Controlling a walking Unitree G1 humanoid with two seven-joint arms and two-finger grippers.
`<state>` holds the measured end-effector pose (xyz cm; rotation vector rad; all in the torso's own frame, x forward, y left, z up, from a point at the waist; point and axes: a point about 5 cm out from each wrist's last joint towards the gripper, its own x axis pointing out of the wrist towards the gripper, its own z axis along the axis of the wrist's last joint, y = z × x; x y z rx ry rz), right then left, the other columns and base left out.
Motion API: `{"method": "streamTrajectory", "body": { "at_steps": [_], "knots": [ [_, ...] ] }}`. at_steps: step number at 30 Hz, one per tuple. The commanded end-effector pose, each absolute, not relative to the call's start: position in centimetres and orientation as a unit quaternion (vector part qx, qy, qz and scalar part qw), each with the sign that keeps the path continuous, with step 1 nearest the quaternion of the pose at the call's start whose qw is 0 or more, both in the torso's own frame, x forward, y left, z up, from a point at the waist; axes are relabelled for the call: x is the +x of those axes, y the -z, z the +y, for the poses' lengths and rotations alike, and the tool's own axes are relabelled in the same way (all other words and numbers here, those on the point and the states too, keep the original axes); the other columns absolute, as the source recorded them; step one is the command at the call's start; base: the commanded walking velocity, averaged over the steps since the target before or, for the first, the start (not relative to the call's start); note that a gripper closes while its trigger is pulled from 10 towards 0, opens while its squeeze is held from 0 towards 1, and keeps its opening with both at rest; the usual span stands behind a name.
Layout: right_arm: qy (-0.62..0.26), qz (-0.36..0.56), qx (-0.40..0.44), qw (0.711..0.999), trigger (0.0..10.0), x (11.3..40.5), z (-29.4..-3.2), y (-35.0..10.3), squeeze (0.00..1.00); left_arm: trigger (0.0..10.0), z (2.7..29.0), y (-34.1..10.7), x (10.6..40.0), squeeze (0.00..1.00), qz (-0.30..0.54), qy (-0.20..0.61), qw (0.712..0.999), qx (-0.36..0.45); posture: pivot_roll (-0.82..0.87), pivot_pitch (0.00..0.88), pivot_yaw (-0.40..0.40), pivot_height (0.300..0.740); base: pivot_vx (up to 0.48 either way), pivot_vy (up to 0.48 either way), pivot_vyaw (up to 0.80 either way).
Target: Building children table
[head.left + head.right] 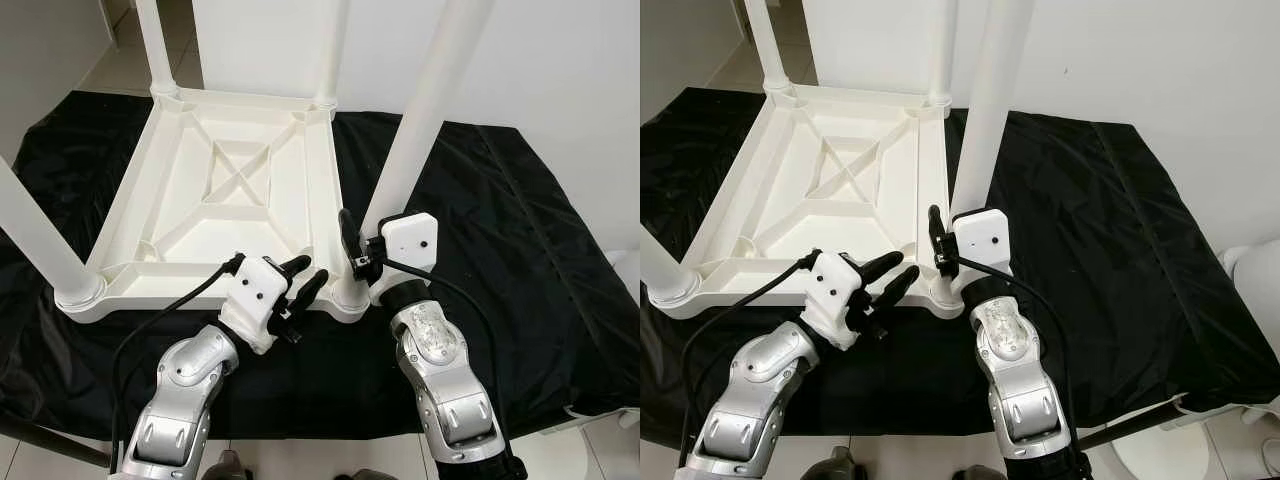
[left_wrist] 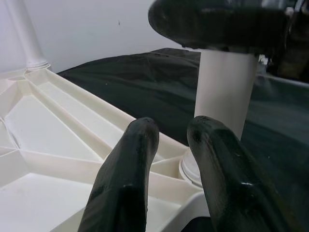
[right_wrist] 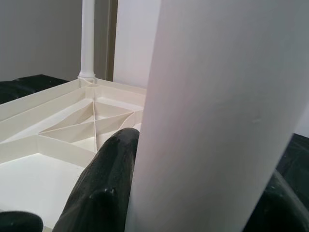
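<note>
Plastic, white and upside down, the children's table (image 1: 240, 190) lay with its ribbed underside facing up on a black cloth (image 1: 480, 250) spread over the surface. Four white legs stood up from its corners, counted one by one: the near right leg (image 1: 420, 120), the near left leg (image 1: 35, 240), the far left leg (image 1: 155, 45) and the far right leg (image 1: 332, 50). The right claw (image 1: 362, 252) was clamped around the near right leg just above its socket, one black finger (image 3: 104, 188) pressed against the side that faced the tabletop's underside and the other at the leg's far side. The left claw (image 1: 303, 280) hovered just beside that same corner, over the table's near edge, its two fingers (image 2: 128, 179) a little apart and gripping nothing, their tips pointing toward the base of the held leg. Both silver arms, two in all, reached in from the near side. White wall (image 1: 560, 80) rose behind the cloth, and pale tiled floor (image 1: 120, 65) showed past the far left corner.
</note>
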<state>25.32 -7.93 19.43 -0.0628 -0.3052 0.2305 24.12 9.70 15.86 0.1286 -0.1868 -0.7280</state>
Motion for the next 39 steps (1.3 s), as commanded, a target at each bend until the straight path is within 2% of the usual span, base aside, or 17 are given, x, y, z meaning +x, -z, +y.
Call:
{"method": "streamTrajectory", "body": {
  "at_steps": [1, 7, 11, 18, 20, 22, 23, 24, 25, 26, 28, 31, 33, 35, 39],
  "knots": [
    [-0.09, -0.123, -0.033, 0.988, 10.0, 25.8, -8.7, -18.5, 0.0, 10.0, 9.5, -16.5, 24.1, 0.0, -0.099, 0.368, 0.923, 0.062, 0.12, 0.044, -0.079, 0.74, 0.0, 0.0, 0.0],
    [-0.08, -0.119, -0.011, 0.99, 10.0, 25.9, -8.8, -18.7, 0.0, 10.0, 9.5, -17.0, 24.3, 0.0, -0.102, 0.365, 0.924, 0.059, 0.12, 0.043, -0.08, 0.74, 0.0, 0.0, 0.0],
    [-0.042, -0.097, 0.067, 0.992, 10.0, 26.1, -9.5, -18.7, 0.0, 10.0, 8.8, -17.8, 23.8, 0.0, -0.101, 0.39, 0.913, 0.055, 0.12, 0.044, -0.081, 0.74, 0.0, 0.0, 0.0],
    [-0.018, -0.083, 0.122, 0.989, 10.0, 26.2, -10.2, -18.5, 0.0, 10.0, 8.3, -18.1, 23.3, 0.0, -0.088, 0.419, 0.901, 0.071, 0.11, 0.045, -0.079, 0.74, 0.0, 0.0, 0.0],
    [-0.005, -0.079, 0.149, 0.986, 10.0, 26.3, -10.7, -18.5, 0.0, 10.0, 8.4, -18.1, 22.9, 0.0, -0.072, 0.46, 0.881, 0.088, 0.11, 0.046, -0.079, 0.74, 0.0, 0.0, 0.0],
    [-0.005, -0.079, 0.149, 0.986, 10.0, 26.3, -10.7, -18.5, 0.0, 10.0, 8.4, -18.1, 22.9, 0.0, -0.072, 0.46, 0.881, 0.088, 0.11, 0.046, -0.079, 0.74, 0.0, 0.0, 0.0],
    [-0.001, -0.074, 0.177, 0.981, 10.0, 26.4, -10.8, -18.4, 0.0, 10.0, 8.6, -18.1, 22.6, 0.0, -0.06, 0.485, 0.868, 0.091, 0.12, 0.047, -0.079, 0.74, 0.0, 0.0, 0.0],
    [-0.001, -0.074, 0.177, 0.981, 10.0, 26.4, -10.8, -18.4, 0.0, 10.0, 8.6, -18.1, 22.6, 0.0, -0.06, 0.485, 0.868, 0.091, 0.12, 0.047, -0.079, 0.74, 0.0, 0.0, 0.0],
    [0.001, -0.071, 0.194, 0.979, 10.0, 26.4, -10.9, -18.4, 0.0, 10.0, 8.9, -18.1, 22.3, 0.0, -0.052, 0.512, 0.852, 0.092, 0.12, 0.048, -0.082, 0.74, 0.0, 0.0, 0.0],
    [0.001, -0.071, 0.194, 0.979, 10.0, 26.4, -10.9, -18.4, 0.0, 10.0, 8.9, -18.1, 22.3, 0.0, -0.052, 0.512, 0.852, 0.092, 0.12, 0.048, -0.082, 0.74, 0.0, 0.0, 0.0],
    [0.003, -0.061, 0.258, 0.964, 10.0, 26.5, -10.9, -18.3, 0.0, 10.0, 9.3, -17.8, 21.8, 0.0, -0.007, 0.557, 0.828, 0.065, 0.12, 0.053, -0.083, 0.74, 0.0, 0.0, 0.0],
    [0.001, -0.056, 0.303, 0.951, 10.0, 26.6, -10.9, -18.3, 0.0, 10.0, 9.3, -17.6, 21.3, 0.0, 0.017, 0.581, 0.812, 0.056, 0.12, 0.056, -0.083, 0.74, 0.0, 0.0, 0.0],
    [-0.004, -0.048, 0.368, 0.929, 10.0, 26.6, -11.1, -18.0, 0.0, 10.0, 9.1, -17.5, 20.7, 0.0, 0.047, 0.615, 0.786, 0.043, 0.11, 0.063, -0.084, 0.74, 0.0, 0.0, 0.0],
    [-0.004, -0.048, 0.368, 0.929, 10.0, 26.6, -11.1, -18.0, 0.0, 10.0, 9.1, -17.5, 20.7, 0.0, 0.047, 0.615, 0.786, 0.043, 0.11, 0.063, -0.084, 0.74, 0.0, 0.0, 0.0],
    [-0.013, -0.039, 0.439, 0.898, 10.0, 26.6, -11.3, -17.6, 0.0, 10.0, 8.9, -18.3, 20.7, 0.0, 0.053, 0.632, 0.772, 0.033, 0.11, 0.071, -0.083, 0.74, 0.0, 0.0, 0.0]
  ]
}}
